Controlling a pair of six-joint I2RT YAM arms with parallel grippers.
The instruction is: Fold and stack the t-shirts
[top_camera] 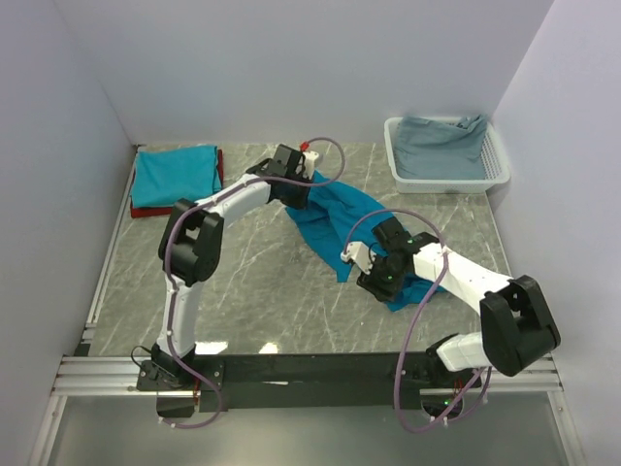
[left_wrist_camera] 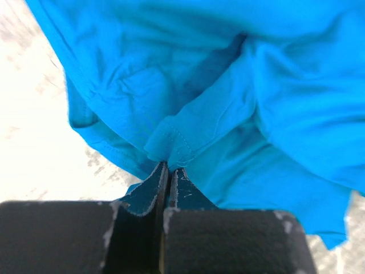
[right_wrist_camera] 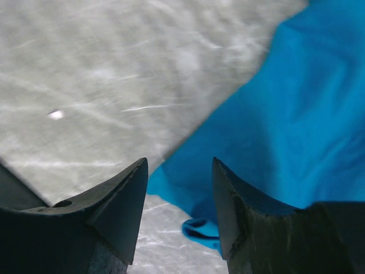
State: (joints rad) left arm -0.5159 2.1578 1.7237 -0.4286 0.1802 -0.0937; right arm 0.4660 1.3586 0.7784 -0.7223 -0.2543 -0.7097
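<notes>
A crumpled teal-blue t-shirt [top_camera: 335,221] lies stretched across the middle of the marble table. My left gripper [top_camera: 291,180] is at its far end, shut on a stitched hem fold of the shirt [left_wrist_camera: 171,142]. My right gripper [top_camera: 372,275] hovers at the shirt's near end, open and empty, with the shirt's edge [right_wrist_camera: 268,142] between and beyond its fingertips [right_wrist_camera: 140,171]. A folded teal t-shirt [top_camera: 176,175] lies at the far left on top of a dark red folded one [top_camera: 155,210].
A white lattice basket [top_camera: 495,165] at the far right holds grey-blue cloth [top_camera: 441,144]. Bare marble table [top_camera: 243,282] lies between the arms and the near rail. Side walls close in on left and right.
</notes>
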